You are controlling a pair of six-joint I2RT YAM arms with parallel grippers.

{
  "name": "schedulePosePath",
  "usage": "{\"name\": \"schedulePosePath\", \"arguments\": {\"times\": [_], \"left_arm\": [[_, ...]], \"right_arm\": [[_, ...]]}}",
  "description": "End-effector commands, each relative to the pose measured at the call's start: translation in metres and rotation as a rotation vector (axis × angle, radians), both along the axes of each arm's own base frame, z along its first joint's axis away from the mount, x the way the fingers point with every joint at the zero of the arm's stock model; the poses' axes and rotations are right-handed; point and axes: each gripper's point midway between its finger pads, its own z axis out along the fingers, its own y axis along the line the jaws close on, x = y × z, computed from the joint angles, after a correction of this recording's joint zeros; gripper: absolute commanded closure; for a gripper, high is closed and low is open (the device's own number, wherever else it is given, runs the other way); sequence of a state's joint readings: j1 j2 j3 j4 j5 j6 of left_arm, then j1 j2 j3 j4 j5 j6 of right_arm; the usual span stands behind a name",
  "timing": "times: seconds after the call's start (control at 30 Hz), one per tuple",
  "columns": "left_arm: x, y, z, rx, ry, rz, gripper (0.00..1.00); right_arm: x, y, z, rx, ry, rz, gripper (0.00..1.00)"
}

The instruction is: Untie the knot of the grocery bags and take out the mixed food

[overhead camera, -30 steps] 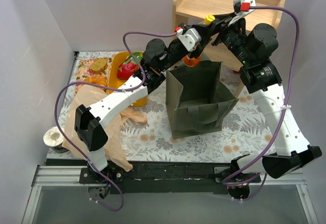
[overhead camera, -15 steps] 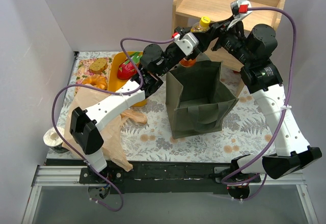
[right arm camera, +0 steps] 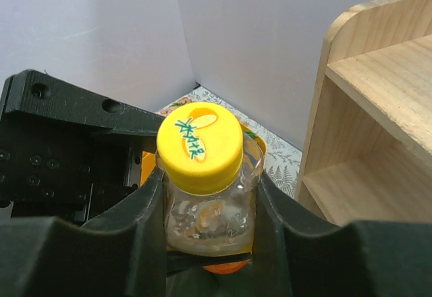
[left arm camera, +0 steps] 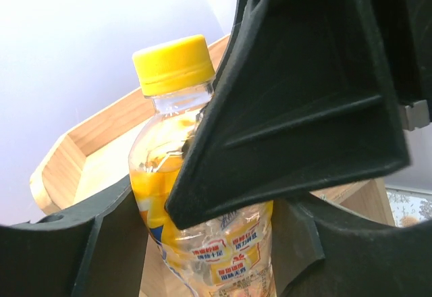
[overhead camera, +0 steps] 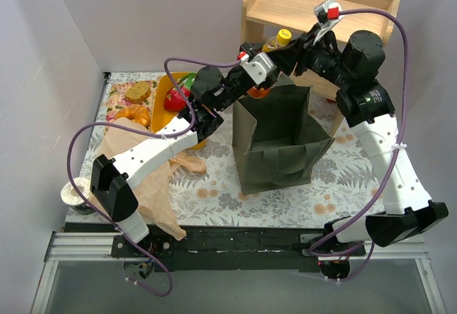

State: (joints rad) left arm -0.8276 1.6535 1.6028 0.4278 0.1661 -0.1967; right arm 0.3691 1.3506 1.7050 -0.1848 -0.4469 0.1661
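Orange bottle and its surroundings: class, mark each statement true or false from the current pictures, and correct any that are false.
1. The orange bottle has a yellow cap. True.
2. The bottle lies on the table beside the tote. False: it is held up in the air, over the far rim of the dark green tote.
3. The left gripper and the right gripper both have fingers against the bottle. True.
4. The bread slice sits inside the tote. False: it lies out on the table at the far left, well apart from the tote.
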Motion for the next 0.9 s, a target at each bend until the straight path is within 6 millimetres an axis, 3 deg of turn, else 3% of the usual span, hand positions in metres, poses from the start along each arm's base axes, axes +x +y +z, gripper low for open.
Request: {"name": "schedulePosePath", "arguments": {"times": [0.0, 0.03, 0.13, 0.27, 0.53, 0.73, 0.87], "left_arm": [[-0.057, 0.04, 0.102, -0.18, -0.239, -0.023, 0.84], [-0.056, 0.041, 0.102, -0.18, -0.238, -0.016, 0.69], [-0.055, 0.04, 0.098, -0.172, -0.216, -0.016, 0.26], [-0.055, 0.043, 0.091, -0.152, -0.194, -0.008, 0.02], [-0.061, 0.062, 0.076, -0.124, -0.163, 0.036, 0.02], [-0.065, 0.069, 0.063, -0.106, -0.133, 0.036, 0.02], [-0.066, 0.067, 0.057, -0.104, -0.113, 0.023, 0.02]], "right_arm": [[-0.013, 0.014, -0.011, -0.036, -0.009, 0.14, 0.82], [-0.014, 0.012, -0.003, -0.037, -0.044, 0.143, 0.98], [-0.013, 0.0, 0.025, -0.03, -0.139, 0.11, 0.99], [-0.007, -0.025, 0.072, -0.01, -0.278, 0.061, 0.99], [0.0, -0.086, 0.16, 0.04, -0.533, -0.162, 0.99], [0.007, -0.138, 0.201, 0.088, -0.659, -0.418, 0.99], [0.016, -0.161, 0.215, 0.094, -0.676, -0.557, 0.99]]}}
